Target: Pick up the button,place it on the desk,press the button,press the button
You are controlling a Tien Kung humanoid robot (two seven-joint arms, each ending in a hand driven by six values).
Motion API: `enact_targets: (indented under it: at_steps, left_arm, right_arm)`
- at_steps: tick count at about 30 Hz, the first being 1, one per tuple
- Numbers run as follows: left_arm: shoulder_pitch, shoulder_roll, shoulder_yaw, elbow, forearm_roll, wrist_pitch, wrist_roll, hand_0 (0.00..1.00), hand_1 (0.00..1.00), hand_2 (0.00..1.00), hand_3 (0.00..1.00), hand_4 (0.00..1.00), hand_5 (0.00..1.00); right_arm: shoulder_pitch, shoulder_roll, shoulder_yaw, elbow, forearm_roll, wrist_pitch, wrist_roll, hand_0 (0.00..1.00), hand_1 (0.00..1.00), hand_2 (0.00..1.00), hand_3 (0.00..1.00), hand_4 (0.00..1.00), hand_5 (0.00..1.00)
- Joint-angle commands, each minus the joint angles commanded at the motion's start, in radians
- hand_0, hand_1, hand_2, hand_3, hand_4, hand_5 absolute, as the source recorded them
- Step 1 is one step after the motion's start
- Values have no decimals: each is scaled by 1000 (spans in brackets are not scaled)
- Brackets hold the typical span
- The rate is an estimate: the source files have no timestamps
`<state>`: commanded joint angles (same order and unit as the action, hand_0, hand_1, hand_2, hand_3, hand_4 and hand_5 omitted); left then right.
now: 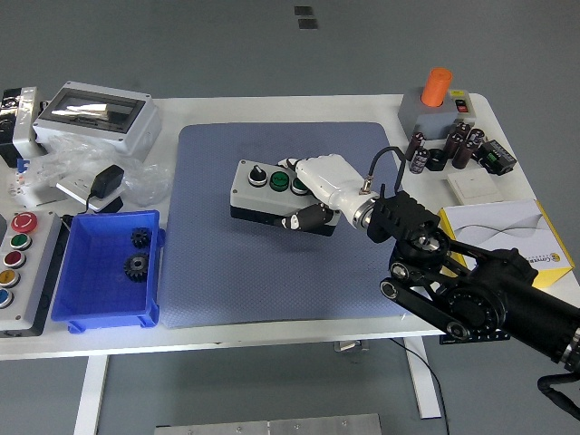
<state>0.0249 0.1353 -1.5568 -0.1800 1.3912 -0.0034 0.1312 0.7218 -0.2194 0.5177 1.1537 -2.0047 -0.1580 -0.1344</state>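
Observation:
The button box [263, 188] is a grey-topped, black-based box with a black knob and two green buttons on top. It is over the middle of the blue mat [227, 263]. My right hand [313, 195] is shut on its right end, white fingers [317, 172] over the top and a dark thumb against the front side. I cannot tell whether the box touches the mat. The right arm [471, 290] comes in from the lower right. The left arm is out of view.
A blue bin [104, 267] with gears stands left of the mat. A second button panel [16, 258] lies at the far left edge. A grey enclosure [95, 113] sits back left. A yellow-white box [507, 227], capacitors [449, 145] and an orange-topped unit [435, 100] are at right.

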Motion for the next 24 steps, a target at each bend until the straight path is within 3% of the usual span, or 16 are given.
enact_targets:
  at_steps: [7, 24]
  left_arm:
    - [-2, -1, -2, 0, 2, 0, 0, 735, 737, 687, 814, 669, 164]
    - [-6, -2, -2, 0, 3, -2, -1, 736, 738, 692, 816, 672, 167]
  right_arm:
    - [0, -19, -29, -13, -17, -2, 102, 271, 422, 378, 496, 182, 2]
    - [-15, 17, -55, -101, -78, 1, 93, 314, 469, 389, 514, 200, 2]
